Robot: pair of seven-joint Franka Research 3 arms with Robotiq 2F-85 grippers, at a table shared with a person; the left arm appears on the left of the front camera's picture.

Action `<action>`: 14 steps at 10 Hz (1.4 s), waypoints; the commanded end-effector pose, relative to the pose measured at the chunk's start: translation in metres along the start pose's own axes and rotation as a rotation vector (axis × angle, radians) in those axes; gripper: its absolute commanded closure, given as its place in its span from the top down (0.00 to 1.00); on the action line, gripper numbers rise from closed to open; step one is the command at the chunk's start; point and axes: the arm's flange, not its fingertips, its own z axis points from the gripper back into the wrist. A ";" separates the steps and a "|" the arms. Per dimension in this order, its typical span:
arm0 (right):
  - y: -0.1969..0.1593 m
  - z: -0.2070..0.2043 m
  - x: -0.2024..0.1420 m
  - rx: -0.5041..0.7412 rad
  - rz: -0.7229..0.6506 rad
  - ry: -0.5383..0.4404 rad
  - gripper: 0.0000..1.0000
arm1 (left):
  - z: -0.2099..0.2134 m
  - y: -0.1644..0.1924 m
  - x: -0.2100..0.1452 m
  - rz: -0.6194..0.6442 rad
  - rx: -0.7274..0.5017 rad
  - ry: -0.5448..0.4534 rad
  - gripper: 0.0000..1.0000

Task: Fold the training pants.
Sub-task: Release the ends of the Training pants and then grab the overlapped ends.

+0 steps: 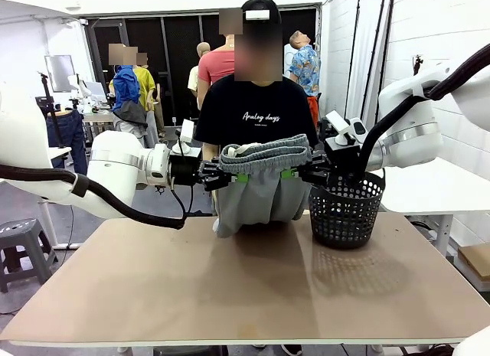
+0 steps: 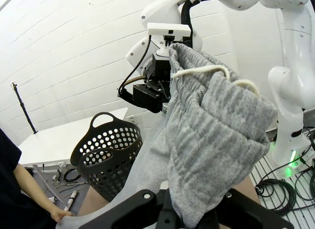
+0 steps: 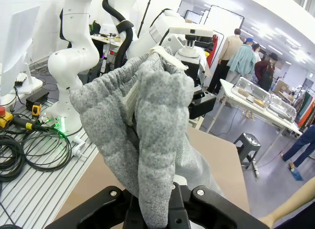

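Both jaws clamp training pants (image 1: 256, 195), held aloft.

A light brown, flat table (image 1: 230, 295) spans the scene from left to right, its near edge pale. A black mesh basket (image 1: 344, 218) stands upright on it at the far right, close to the far edge, and throws a soft shadow toward the near side. At the far middle, just left of the basket, the lower end of the grey training pants (image 1: 256, 199) hangs down to the tabletop; whether the fabric rests on the surface cannot be told.
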 end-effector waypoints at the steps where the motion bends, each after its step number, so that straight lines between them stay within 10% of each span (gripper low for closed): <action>1: 0.001 -0.001 0.000 0.002 0.010 -0.007 0.00 | -0.001 0.000 0.004 -0.008 0.011 0.002 0.00; 14: 0.001 -0.001 0.000 0.002 0.010 -0.007 0.00 | -0.001 0.000 0.004 -0.008 0.011 0.002 0.00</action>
